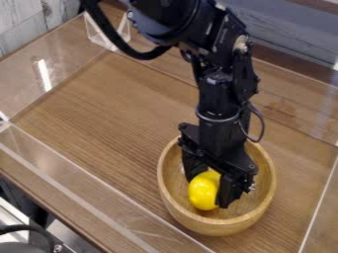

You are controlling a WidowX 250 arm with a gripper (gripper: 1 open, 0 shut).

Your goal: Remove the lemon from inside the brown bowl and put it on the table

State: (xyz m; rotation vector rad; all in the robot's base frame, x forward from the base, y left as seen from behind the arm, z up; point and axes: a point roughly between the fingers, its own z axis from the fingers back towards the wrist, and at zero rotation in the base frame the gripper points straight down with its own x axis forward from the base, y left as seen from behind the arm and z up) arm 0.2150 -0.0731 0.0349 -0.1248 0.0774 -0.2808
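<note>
The yellow lemon (203,192) lies inside the brown bowl (176,210), a tan wooden bowl at the front right of the table (106,119). My black gripper (211,194) reaches straight down into the bowl. Its two fingers press against either side of the lemon, shut on it. The lemon still rests low in the bowl, its right part hidden behind a finger.
Clear acrylic walls (53,74) run around the wood-grain table. The front wall (93,203) passes just left of the bowl. The arm's black cables (126,35) loop above the back of the table.
</note>
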